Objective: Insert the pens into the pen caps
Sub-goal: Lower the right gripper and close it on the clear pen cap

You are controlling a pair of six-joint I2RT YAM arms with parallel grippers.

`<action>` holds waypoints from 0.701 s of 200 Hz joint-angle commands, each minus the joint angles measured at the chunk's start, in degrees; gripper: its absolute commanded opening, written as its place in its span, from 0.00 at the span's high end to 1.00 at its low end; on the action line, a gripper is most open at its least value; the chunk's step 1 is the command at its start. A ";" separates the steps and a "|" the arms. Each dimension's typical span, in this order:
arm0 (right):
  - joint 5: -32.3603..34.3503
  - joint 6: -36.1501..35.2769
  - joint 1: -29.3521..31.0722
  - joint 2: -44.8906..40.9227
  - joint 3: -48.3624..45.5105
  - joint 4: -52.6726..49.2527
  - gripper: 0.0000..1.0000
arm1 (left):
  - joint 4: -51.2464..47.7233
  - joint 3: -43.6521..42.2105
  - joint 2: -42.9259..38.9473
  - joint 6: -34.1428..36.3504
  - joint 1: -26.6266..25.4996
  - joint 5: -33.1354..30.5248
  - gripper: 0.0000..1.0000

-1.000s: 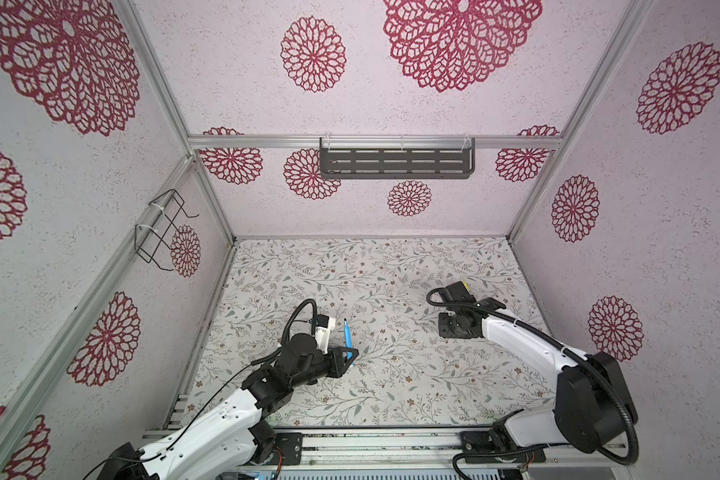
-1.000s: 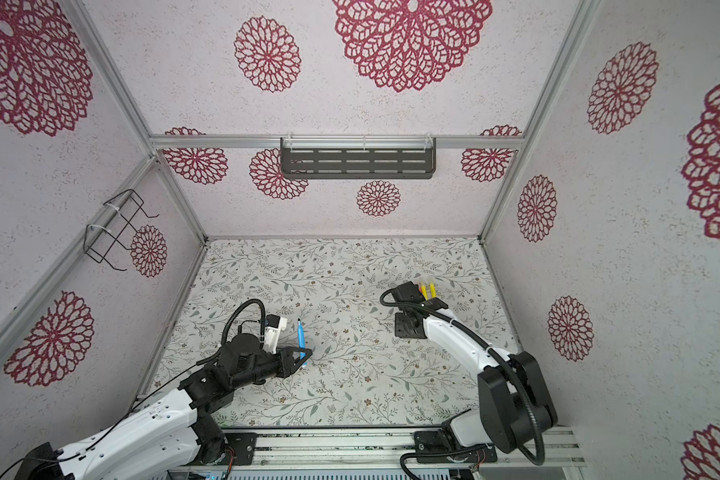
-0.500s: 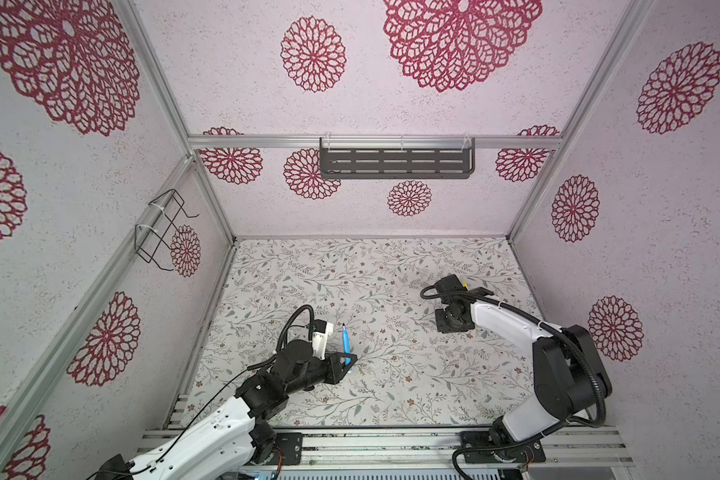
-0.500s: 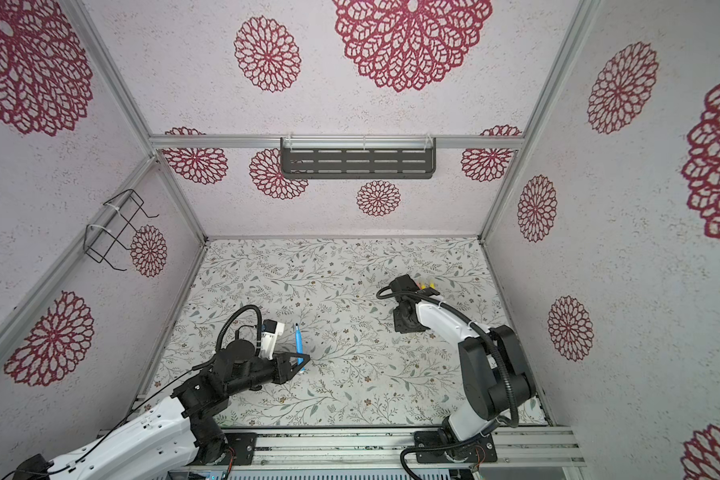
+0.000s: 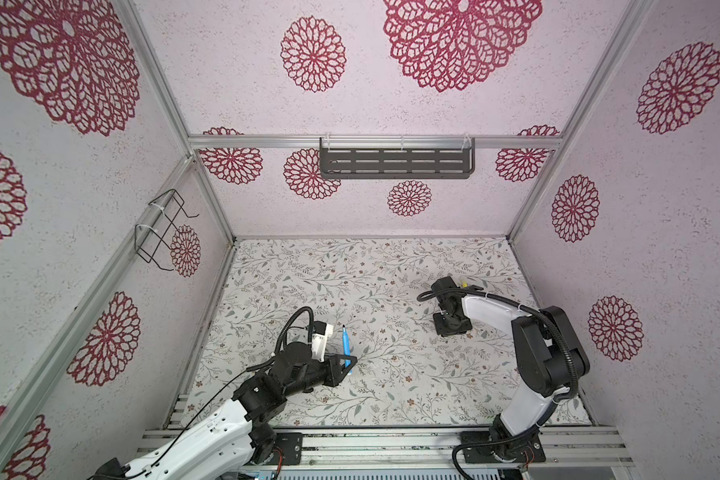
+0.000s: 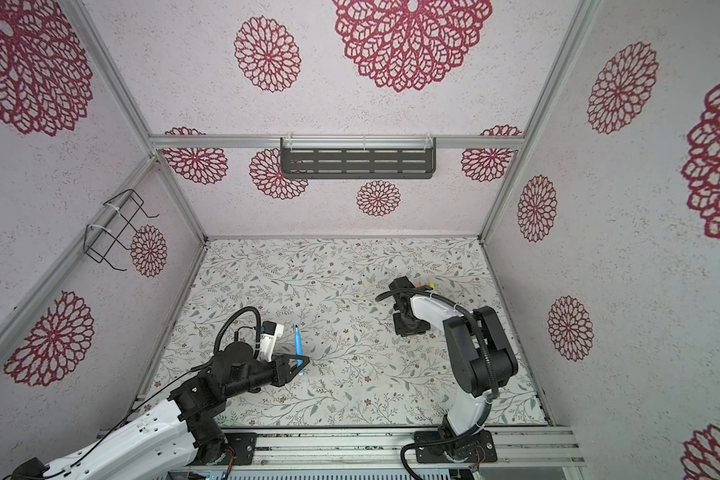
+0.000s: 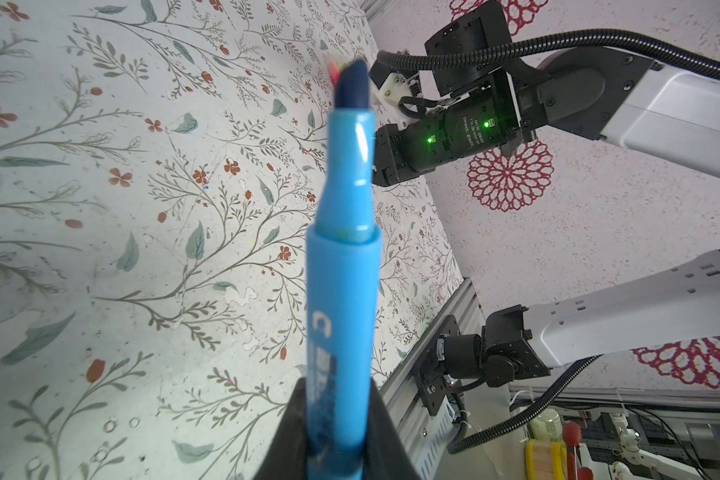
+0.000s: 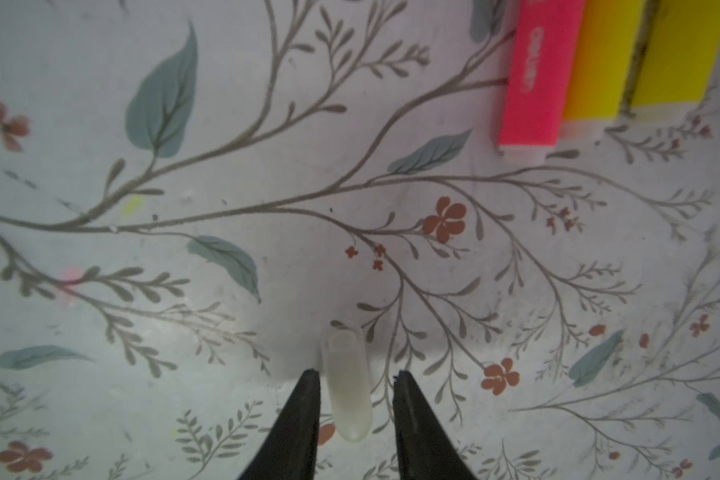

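Mid counter point(image 5: 395, 374) between arms bare: wide lane. At left claw point(image 5: 348, 362), blue pen point(image 5: 345, 344) sticks out, blocks close pass. At right claw point(image 8: 356, 376), cap point(image 8: 347, 386) between tips, slim gaps. Three pens point(image 8: 541, 79) bunched near, toward back wall.

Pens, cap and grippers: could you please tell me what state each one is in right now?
left gripper: shut on the blue pen.
blue pen: uncapped, tip bare.
right gripper: open, astride the clear cap.
clear cap: lying loose on the table, not yet gripped.
pink pen: lying flat, capping unclear.
yellow pens: lying beside the pink pen, capping unclear.
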 commanded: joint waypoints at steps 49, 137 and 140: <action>-3.44 0.09 -0.32 0.56 -1.13 2.46 0.82 | -1.09 0.98 0.66 0.26 -0.69 -1.19 1.00; -5.28 0.06 -0.34 1.83 -2.66 3.22 0.80 | -0.83 3.81 3.78 1.31 -0.75 -0.65 1.00; -5.57 0.08 -0.38 1.72 -2.69 3.29 0.83 | -0.89 3.91 3.78 1.30 -0.73 -0.52 1.00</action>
